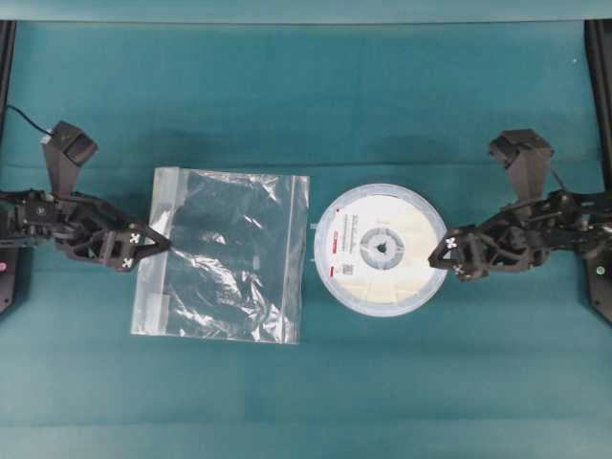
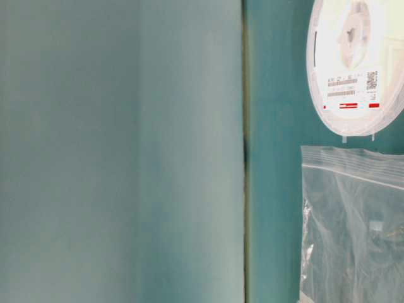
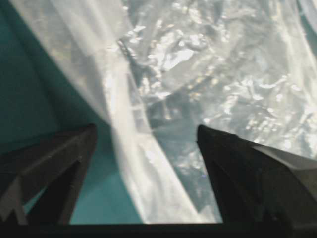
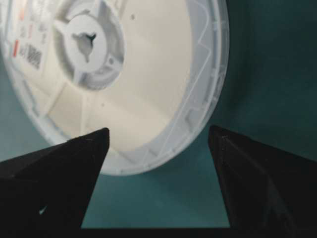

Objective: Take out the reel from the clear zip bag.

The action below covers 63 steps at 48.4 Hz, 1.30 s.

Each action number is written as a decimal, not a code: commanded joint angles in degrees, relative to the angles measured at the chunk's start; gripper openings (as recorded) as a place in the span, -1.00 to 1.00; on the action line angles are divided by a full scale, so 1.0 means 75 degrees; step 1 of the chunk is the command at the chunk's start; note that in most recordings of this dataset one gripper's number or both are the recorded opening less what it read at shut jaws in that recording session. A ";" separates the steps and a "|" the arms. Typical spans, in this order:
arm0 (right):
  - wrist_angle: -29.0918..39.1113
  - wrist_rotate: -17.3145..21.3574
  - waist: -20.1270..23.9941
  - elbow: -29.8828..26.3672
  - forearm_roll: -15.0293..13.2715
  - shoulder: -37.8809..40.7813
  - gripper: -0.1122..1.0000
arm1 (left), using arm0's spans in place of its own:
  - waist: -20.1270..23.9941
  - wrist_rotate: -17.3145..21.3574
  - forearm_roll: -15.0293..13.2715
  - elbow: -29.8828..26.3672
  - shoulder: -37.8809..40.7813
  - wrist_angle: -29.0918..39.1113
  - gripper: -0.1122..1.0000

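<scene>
The reel (image 1: 381, 249) lies flat on the teal table, outside the clear zip bag (image 1: 229, 253) and just to its right, label with red stripe facing up. The bag lies flat and crinkled, its whitish strip along its left edge. My left gripper (image 1: 146, 247) is open at that left edge; in the left wrist view the strip of the bag (image 3: 198, 74) runs between the open jaws of the gripper (image 3: 147, 131). My right gripper (image 1: 443, 256) is open and empty at the reel's right rim; the reel (image 4: 124, 74) sits just ahead of the gripper (image 4: 157, 134). Reel (image 2: 356, 63) and bag (image 2: 353, 221) also show in the table-level view.
Black frame posts stand at the far left (image 1: 5, 57) and far right (image 1: 601, 57) of the table. A plain teal panel (image 2: 120, 151) fills the left half of the table-level view.
</scene>
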 commanded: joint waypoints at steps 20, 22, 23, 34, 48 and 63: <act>0.0527 0.0035 -0.0023 0.0047 -0.0387 -0.1594 0.83 | -0.0012 0.0410 0.0047 -0.0070 -0.2508 0.2051 0.93; 0.0551 0.0035 -0.0023 0.0047 -0.0492 -0.1723 0.83 | -0.0012 0.0563 0.0047 -0.0094 -0.2777 0.2156 0.93; 0.0574 0.0023 -0.0035 0.0035 -0.0551 -0.1770 0.83 | 0.0000 0.0621 0.0047 -0.0105 -0.2918 0.2203 0.93; 0.0574 0.0023 -0.0059 -0.0023 -0.1465 -0.2437 0.83 | -0.0012 0.1605 0.0047 -0.0270 -0.4301 0.2953 0.93; 0.0668 -0.0059 0.0035 -0.0176 -0.3211 -0.3176 0.83 | -0.0012 0.2895 0.0047 -0.0469 -0.5602 0.3656 0.93; 0.0527 -0.0281 0.0305 -0.0281 -0.5297 -0.3645 0.83 | -0.0199 0.4301 0.0047 -0.0598 -0.6129 0.3680 0.92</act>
